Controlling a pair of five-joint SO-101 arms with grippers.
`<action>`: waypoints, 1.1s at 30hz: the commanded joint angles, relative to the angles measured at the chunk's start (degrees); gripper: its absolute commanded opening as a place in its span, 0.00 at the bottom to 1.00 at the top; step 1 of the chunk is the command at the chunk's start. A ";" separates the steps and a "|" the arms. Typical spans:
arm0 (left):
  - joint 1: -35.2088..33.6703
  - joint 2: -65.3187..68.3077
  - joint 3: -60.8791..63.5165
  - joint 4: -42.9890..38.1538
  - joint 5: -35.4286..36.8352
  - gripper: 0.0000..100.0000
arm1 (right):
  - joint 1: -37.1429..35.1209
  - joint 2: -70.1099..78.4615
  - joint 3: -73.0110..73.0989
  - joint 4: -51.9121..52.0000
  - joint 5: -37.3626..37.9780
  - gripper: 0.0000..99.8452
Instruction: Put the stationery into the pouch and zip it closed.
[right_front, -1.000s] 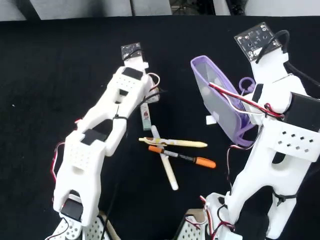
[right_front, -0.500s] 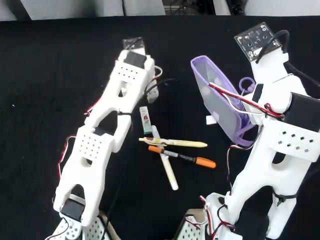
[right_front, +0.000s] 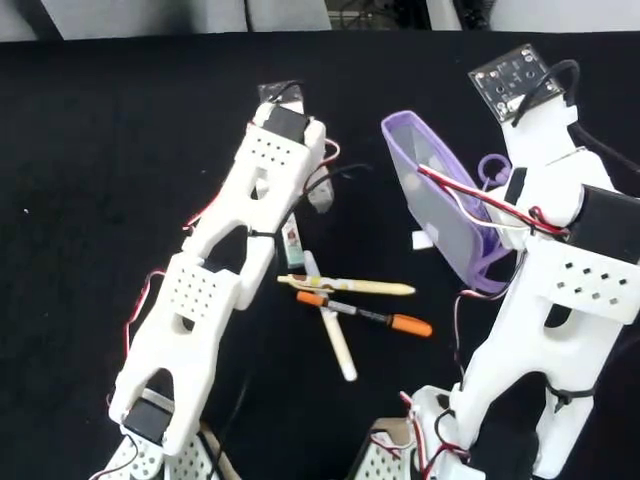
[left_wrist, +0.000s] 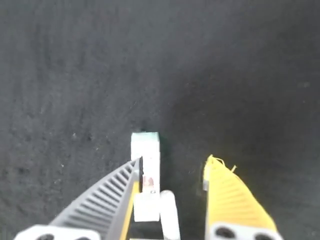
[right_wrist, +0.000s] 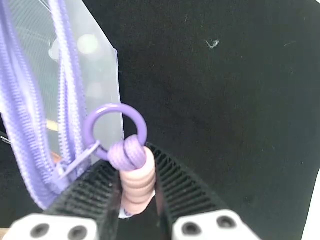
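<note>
Fingers of left gripper (left_wrist: 174, 160) spread apart, pointing down at black cloth table (right_front: 100, 150). Grey ridged finger (left_wrist: 107, 200) touches small white stick with green end (left_wrist: 145, 175); yellow finger (left_wrist: 232, 200) stands apart from it. Left arm stretched long across the table. Right gripper (right_wrist: 136, 172) clamped on pink coil (right_wrist: 139, 182) under purple ring pull (right_wrist: 115, 127), holding purple-edged translucent pouch (right_front: 440, 205) tilted up. Cream pen (right_front: 350, 286), orange-capped marker (right_front: 365, 316) and white pen (right_front: 335, 340) lie crossed between the arms. Dark cloth runs wide beyond the left arm toward the far edge.
</note>
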 joint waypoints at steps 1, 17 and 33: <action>-1.01 -1.58 1.54 0.62 4.84 0.21 | -0.18 -1.27 -0.40 0.70 -0.18 0.01; -2.51 0.79 2.07 -1.32 7.56 0.15 | -0.26 -1.27 -0.31 0.70 -0.18 0.01; -1.80 6.77 -3.65 -3.25 1.93 0.05 | -0.18 -1.45 -0.31 0.79 -0.18 0.01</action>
